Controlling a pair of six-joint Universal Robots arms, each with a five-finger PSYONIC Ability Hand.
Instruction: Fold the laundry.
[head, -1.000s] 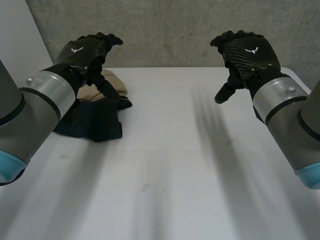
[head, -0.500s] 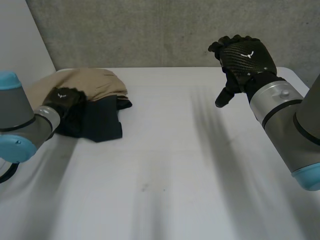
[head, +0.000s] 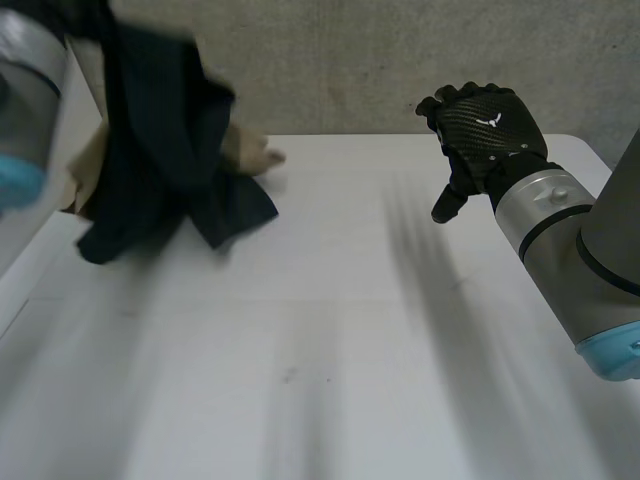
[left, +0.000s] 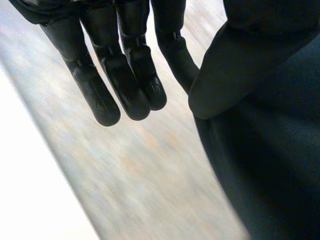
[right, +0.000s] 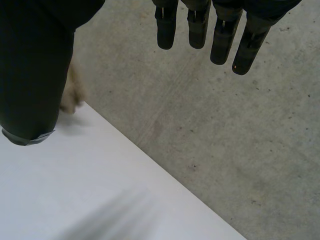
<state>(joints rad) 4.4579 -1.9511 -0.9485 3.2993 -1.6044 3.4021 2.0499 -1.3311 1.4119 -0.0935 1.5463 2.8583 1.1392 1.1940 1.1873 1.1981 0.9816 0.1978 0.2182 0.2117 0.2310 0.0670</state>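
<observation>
Two garments are bunching at the far left of the surface (head: 350, 330), and neither is looking folded. One, a dark garment (head: 165, 130), is hanging in the air from up beside the left arm (head: 25, 90), drooping in loose folds, with its lower end reaching down toward the surface; whether it is touching there I cannot tell. A beige garment (head: 248, 150) is lying crumpled behind it, peeking out on both sides.

In the left wrist view, the left hand (left: 125, 75) is holding three fingers straight and clear of the cloth. The dark cloth is hanging just beside them on the thumb side, pinched between thumb and index finger. Over at the right, the right hand (head: 485, 125) is hovering well above the surface, far from both garments; in its own wrist view its fingers (right: 222, 40) are hanging relaxed and gripping nothing.

Judging from this, the task is only beginning: the dark piece is being separated from the pile, and spreading it flat, folding it and then doing the same for the beige one are all remaining.

White and matte, the surface is offering plenty of room in the middle and on the right for laying cloth out, with only a few faint smudges showing. Behind its far edge a rough grey concrete wall (head: 350, 60) is closing off the room.
</observation>
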